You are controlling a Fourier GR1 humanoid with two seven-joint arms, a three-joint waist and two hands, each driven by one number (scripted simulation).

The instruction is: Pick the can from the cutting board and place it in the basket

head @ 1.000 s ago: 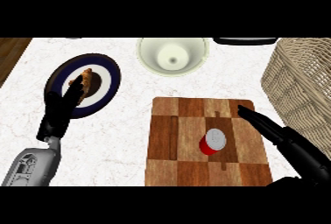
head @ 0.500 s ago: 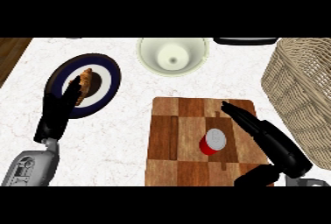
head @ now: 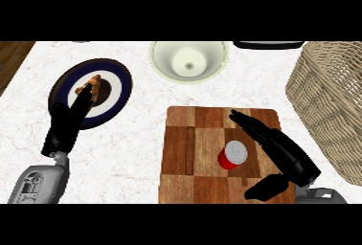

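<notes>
Just right of the can (head: 232, 154) on the cutting board (head: 194, 158), the right hand (head: 279, 148) holds its fingers straight and apart, ready to grasp; the basket (head: 332, 105) waits further right.

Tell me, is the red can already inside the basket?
No, the red can stands on the cutting board, beside the right robot hand, while the basket is at the right edge.
</notes>
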